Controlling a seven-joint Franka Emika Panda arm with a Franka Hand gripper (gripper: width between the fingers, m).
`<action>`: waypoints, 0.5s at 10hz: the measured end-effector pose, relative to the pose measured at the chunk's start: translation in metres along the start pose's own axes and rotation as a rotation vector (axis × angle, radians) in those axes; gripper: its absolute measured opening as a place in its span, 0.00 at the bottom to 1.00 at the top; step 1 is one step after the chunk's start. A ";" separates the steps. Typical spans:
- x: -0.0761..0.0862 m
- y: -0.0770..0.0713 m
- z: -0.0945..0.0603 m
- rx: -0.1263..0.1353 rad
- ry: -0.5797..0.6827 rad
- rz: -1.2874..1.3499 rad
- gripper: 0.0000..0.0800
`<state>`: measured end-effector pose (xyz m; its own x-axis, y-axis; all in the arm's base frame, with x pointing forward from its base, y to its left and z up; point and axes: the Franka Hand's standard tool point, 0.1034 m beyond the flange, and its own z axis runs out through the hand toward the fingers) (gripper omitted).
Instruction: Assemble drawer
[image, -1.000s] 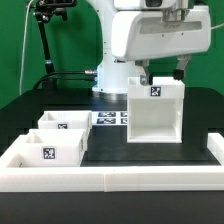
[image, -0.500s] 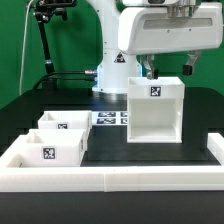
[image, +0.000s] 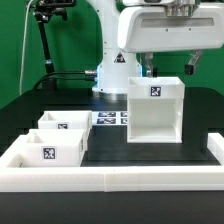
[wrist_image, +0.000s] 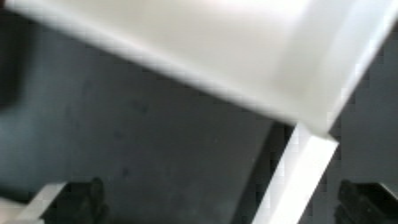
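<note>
The drawer's tall white housing (image: 155, 110) stands upright on the black table, a tag on its front. The two small open-top boxes (image: 63, 124) (image: 49, 148) sit one behind the other at the exterior view's left, inside the low wall. My gripper (image: 168, 68) hangs just above the housing's top, open and empty, with its dark fingers (image: 148, 69) spread apart. In the wrist view the gripper (wrist_image: 222, 205) shows two dark fingertips (wrist_image: 73, 200) far apart. A blurred white face of the housing (wrist_image: 196, 50) and a white edge strip (wrist_image: 306, 165) lie below over the dark table.
The marker board (image: 110, 118) lies flat between the small boxes and the housing. A low white wall (image: 120, 180) edges the table's front and sides. The robot base (image: 112, 75) stands behind, and a black stand (image: 42, 40) is at the far left.
My gripper has risen a little above the housing and shifted slightly toward the exterior view's right. The housing and the small boxes have not moved.
</note>
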<state>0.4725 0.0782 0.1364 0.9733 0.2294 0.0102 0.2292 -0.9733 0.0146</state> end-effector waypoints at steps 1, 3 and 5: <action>-0.009 -0.007 0.003 0.003 -0.013 0.069 0.81; -0.013 -0.010 0.003 0.018 -0.035 0.134 0.81; -0.016 -0.011 0.006 0.029 -0.041 0.150 0.81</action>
<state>0.4544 0.0854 0.1302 0.9962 0.0816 -0.0302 0.0812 -0.9966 -0.0127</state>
